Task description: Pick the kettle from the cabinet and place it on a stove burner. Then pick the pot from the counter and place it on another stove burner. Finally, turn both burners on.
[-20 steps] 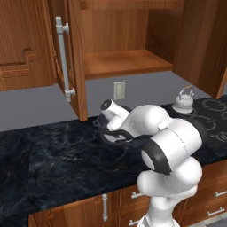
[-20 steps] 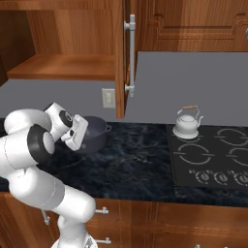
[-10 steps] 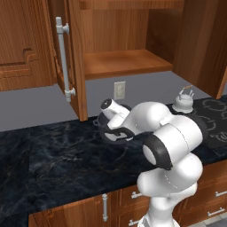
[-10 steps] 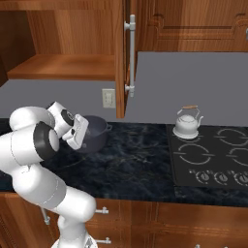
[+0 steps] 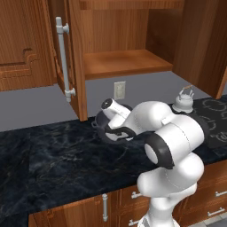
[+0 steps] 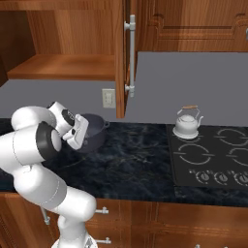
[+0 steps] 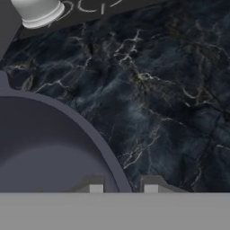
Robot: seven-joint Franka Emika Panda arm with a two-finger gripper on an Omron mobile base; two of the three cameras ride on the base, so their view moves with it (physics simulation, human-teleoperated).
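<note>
Currently we are pinching the pot (image 7: 49, 148) rim between narrowed fingers (image 7: 95, 185), one inside, one outside, for lifting toward a free burner (image 6: 194, 154).

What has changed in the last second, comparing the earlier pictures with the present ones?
The pincer has closed on the rim of the pot; in the hand view one fingertip sits inside the wall and one outside. The arm barely shifted. The pot is still on the counter, the kettle still on its stove burner, and the cabinet door still stands open.
</note>
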